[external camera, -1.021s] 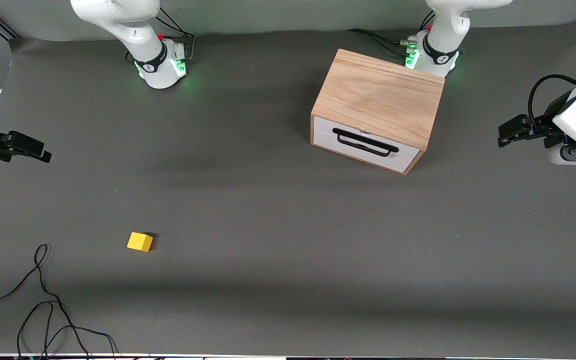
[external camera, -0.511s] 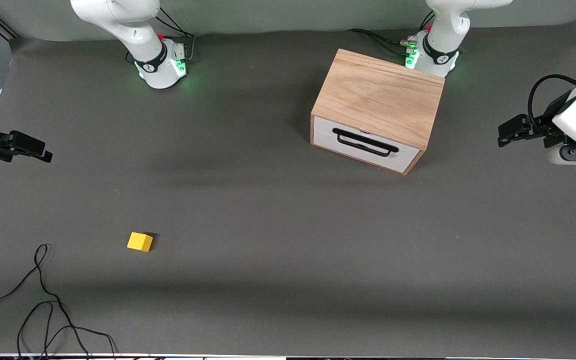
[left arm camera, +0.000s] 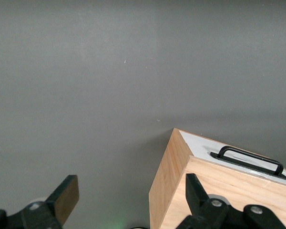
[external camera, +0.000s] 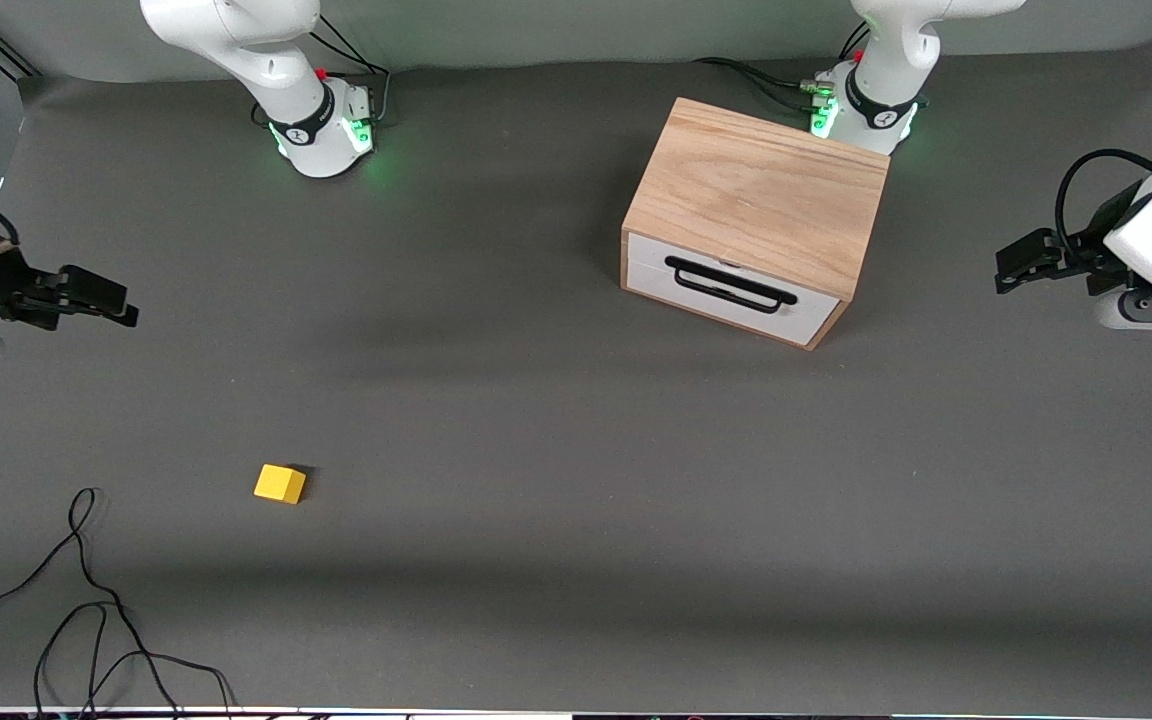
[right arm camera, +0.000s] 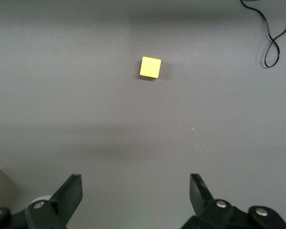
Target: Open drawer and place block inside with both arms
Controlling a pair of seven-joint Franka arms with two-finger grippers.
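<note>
The wooden box (external camera: 756, 215) sat near the left arm's base with its drawer (external camera: 731, 290) closed. The left gripper (external camera: 1021, 262) waited beside it, fingers apart. The right gripper (external camera: 101, 300) hung over the table, fingers apart. The block (external camera: 280, 484) lay nearer the front camera.

A dark grey table mat (external camera: 556, 480) under soft light, a loose black cable (external camera: 76, 610) at its near edge.

The drawer (external camera: 733, 288) sits shut in its oak box; the yellow block (external camera: 280, 484) lies well apart.
</note>
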